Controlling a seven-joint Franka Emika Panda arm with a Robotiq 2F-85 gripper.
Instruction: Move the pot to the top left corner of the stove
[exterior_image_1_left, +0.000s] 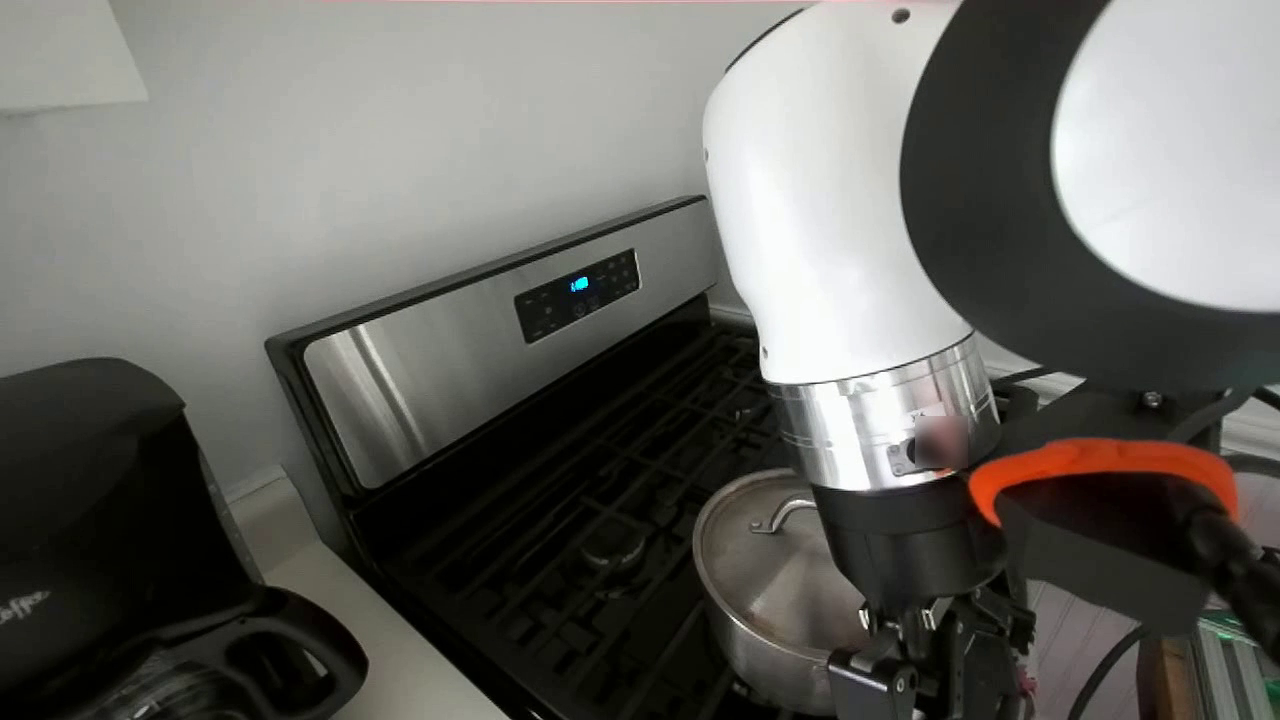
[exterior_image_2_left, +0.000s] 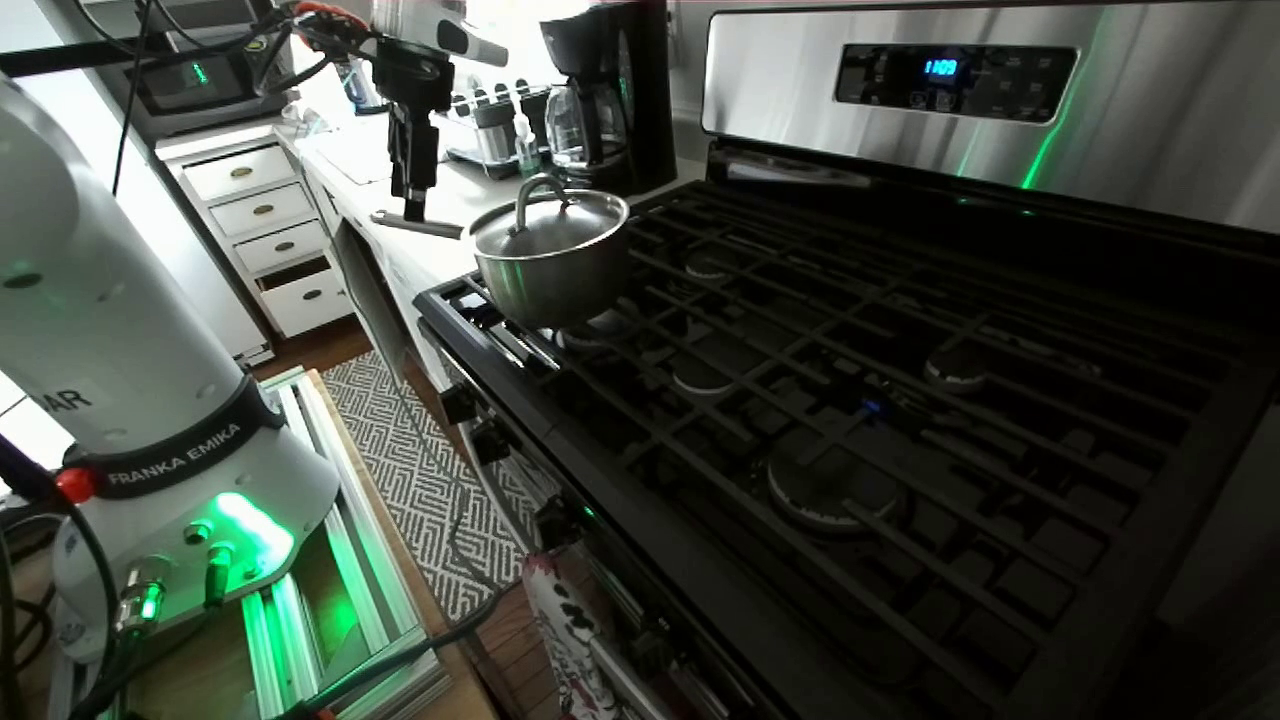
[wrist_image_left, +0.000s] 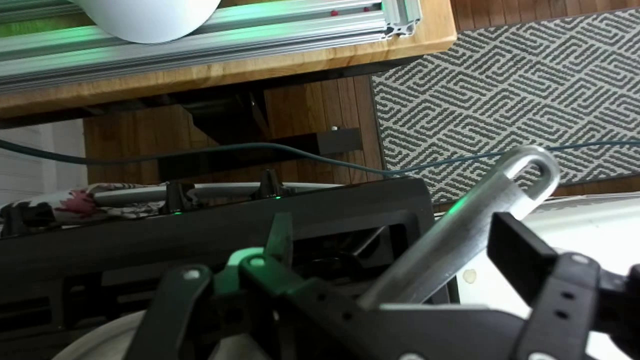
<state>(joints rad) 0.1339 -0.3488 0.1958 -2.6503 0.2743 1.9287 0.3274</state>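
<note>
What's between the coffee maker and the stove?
A strip of pale countertop lies between the coffee maker and the stove; it shows in both exterior views.

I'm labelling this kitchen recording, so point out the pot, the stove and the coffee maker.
Pot (exterior_image_2_left: 553, 282): in an exterior view, on the side of its steel body.
Stove (exterior_image_1_left: 455, 365): in an exterior view, on its brushed-steel back panel.
Coffee maker (exterior_image_1_left: 105, 500): in an exterior view, on its black housing.

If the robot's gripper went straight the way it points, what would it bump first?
Probably the pot's handle: the wrist view shows it between the open jaws, but depth is unclear; they might slide around it.
</note>
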